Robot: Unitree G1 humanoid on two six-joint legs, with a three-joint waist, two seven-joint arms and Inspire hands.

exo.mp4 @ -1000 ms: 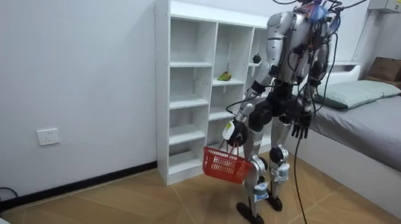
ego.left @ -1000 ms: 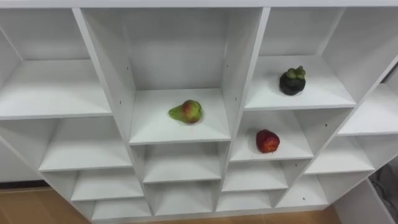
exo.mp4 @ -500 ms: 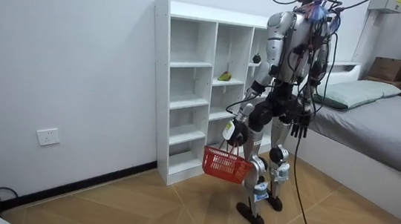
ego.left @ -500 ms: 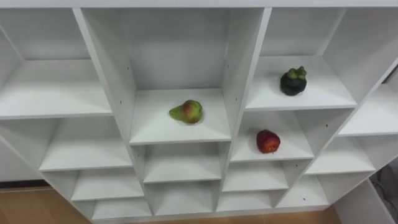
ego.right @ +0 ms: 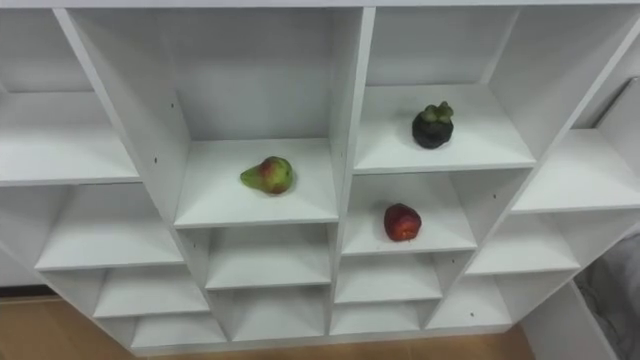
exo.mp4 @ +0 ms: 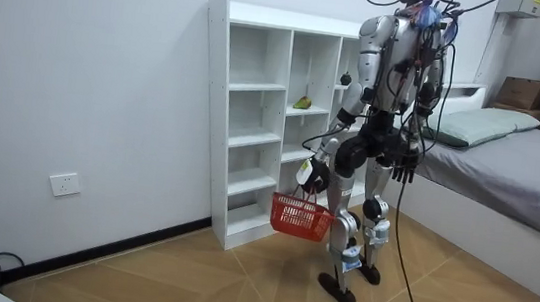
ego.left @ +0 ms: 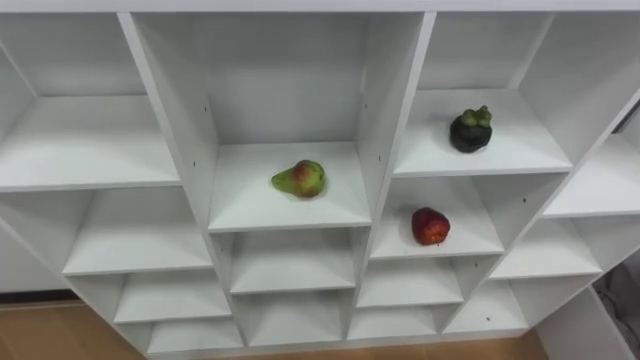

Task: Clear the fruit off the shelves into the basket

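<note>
Nothing collected yet, I reckon: left hand (exo.mp4: 309,175) fingers curled round the red basket (exo.mp4: 300,219) handle, right hand (exo.mp4: 405,171) hanging loose. Next I'd reach for the pear (ego.left: 300,179).

White closet (ego.right: 230,205), open compartments. Contents: one green-red pear (ego.right: 268,175), middle column; one dark mangosteen (ego.right: 433,126) at its 2 o'clock; one red fruit (ego.right: 402,222) (apple-like) at its 4 o'clock.
</note>
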